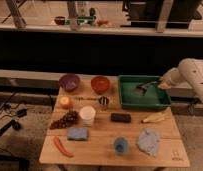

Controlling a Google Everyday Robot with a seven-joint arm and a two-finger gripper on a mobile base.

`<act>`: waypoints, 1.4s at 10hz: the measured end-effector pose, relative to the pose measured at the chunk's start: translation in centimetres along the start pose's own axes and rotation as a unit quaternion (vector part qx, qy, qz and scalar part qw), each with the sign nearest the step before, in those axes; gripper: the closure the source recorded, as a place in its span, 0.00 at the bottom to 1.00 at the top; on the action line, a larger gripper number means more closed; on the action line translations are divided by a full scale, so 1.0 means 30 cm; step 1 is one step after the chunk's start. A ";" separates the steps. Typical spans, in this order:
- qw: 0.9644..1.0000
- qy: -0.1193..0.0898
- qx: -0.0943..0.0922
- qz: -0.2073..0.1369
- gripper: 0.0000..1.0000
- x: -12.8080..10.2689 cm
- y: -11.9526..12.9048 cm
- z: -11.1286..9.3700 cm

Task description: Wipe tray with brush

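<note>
The green tray (130, 102) sits at the back right of the wooden table. Inside it, the small dark brush (141, 90) rests with its head on the tray floor, left of centre. My gripper (155, 84) reaches in over the tray's right rim from the white arm on the right. It is shut on the brush's thin handle, at its far right end.
Left of the tray stand a red bowl (100, 83) and a purple bowl (69, 81). In front are a black block (121, 117), banana (154, 118), white cup (87, 114), metal cup (103, 102), grapes (65, 120), blue sponge (77, 133), blue cup (120, 145) and cloth (148, 141).
</note>
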 end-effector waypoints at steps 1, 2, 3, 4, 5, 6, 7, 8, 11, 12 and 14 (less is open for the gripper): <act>1.000 -0.005 0.002 0.001 1.00 -0.006 -0.001 0.006; 1.000 -0.006 0.003 0.005 1.00 0.005 0.002 0.010; 1.000 -0.009 0.003 0.009 1.00 0.008 0.001 0.011; 1.000 -0.012 0.002 0.010 1.00 0.001 0.000 0.015; 1.000 -0.015 0.000 0.007 1.00 -0.015 0.001 0.023; 1.000 -0.015 0.000 0.007 1.00 -0.016 0.002 0.023; 1.000 -0.014 0.000 0.008 0.97 -0.009 0.001 0.020; 1.000 -0.014 0.000 0.009 0.89 -0.005 0.002 0.019; 1.000 -0.015 0.000 0.008 0.48 -0.014 0.002 0.022; 1.000 -0.015 0.000 0.008 0.36 -0.012 0.002 0.021; 1.000 -0.015 0.000 0.008 0.21 -0.014 0.002 0.022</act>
